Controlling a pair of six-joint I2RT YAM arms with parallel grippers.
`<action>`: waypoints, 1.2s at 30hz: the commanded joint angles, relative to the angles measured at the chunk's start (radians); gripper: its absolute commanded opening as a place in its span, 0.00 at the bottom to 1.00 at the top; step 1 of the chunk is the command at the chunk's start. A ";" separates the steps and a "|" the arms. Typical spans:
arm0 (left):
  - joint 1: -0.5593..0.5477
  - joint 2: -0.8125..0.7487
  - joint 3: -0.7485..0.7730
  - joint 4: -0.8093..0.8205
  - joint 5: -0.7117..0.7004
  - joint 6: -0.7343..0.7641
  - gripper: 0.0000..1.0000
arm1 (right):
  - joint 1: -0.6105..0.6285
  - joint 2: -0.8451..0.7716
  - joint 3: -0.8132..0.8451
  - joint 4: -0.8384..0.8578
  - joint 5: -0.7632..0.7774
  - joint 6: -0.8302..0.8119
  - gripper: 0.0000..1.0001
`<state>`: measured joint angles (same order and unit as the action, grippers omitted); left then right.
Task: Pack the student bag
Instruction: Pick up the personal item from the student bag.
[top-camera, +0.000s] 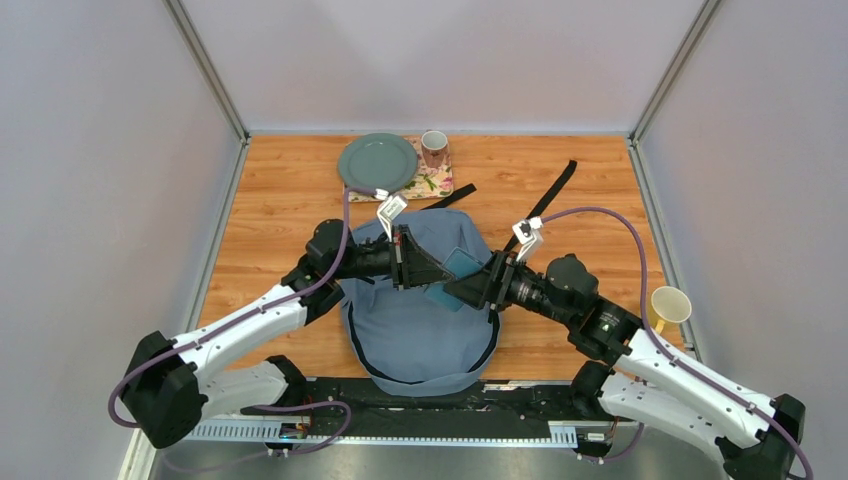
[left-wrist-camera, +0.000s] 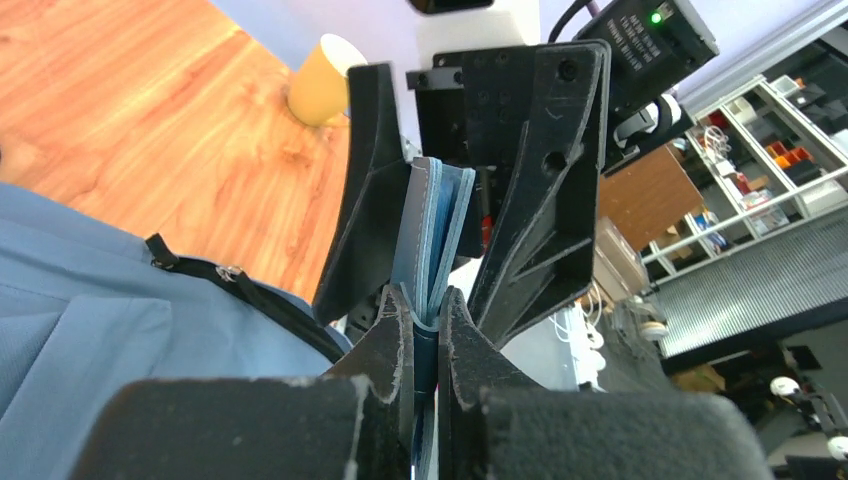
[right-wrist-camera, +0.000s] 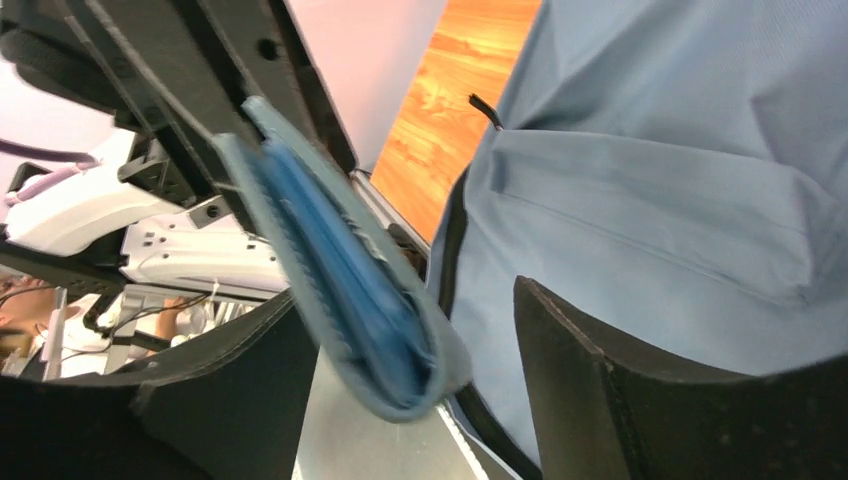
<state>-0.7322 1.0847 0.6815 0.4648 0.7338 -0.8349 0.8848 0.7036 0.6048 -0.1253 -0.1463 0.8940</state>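
On the wooden counter (top-camera: 280, 200) the bag (top-camera: 420, 330) lay at 6 o'clock. Above it the left fingers (left-wrist-camera: 395, 345) pinched a blue wallet (left-wrist-camera: 435, 235), and the right fingers (right-wrist-camera: 600, 400) stood wide around it. This looked like a hand-over; next the wallet must be lowered into the bag's opening.

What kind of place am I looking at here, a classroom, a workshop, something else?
Most likely a robotics lab's test booth: a wooden table boxed in by plain grey panels, with shelves of parts bins visible beyond it in the left wrist view.
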 joint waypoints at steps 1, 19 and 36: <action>0.002 0.014 0.050 0.081 0.073 -0.046 0.00 | 0.003 0.020 0.066 0.154 -0.052 -0.026 0.65; 0.025 0.001 0.130 -0.171 0.021 0.135 0.08 | 0.003 -0.069 0.062 0.124 -0.072 -0.059 0.00; 0.060 0.206 0.420 -0.942 -0.680 0.617 0.72 | 0.003 -0.131 0.122 -0.290 0.290 -0.130 0.00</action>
<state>-0.6796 1.1702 1.0142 -0.3573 0.1333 -0.3080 0.8867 0.5842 0.6746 -0.3931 0.0624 0.7849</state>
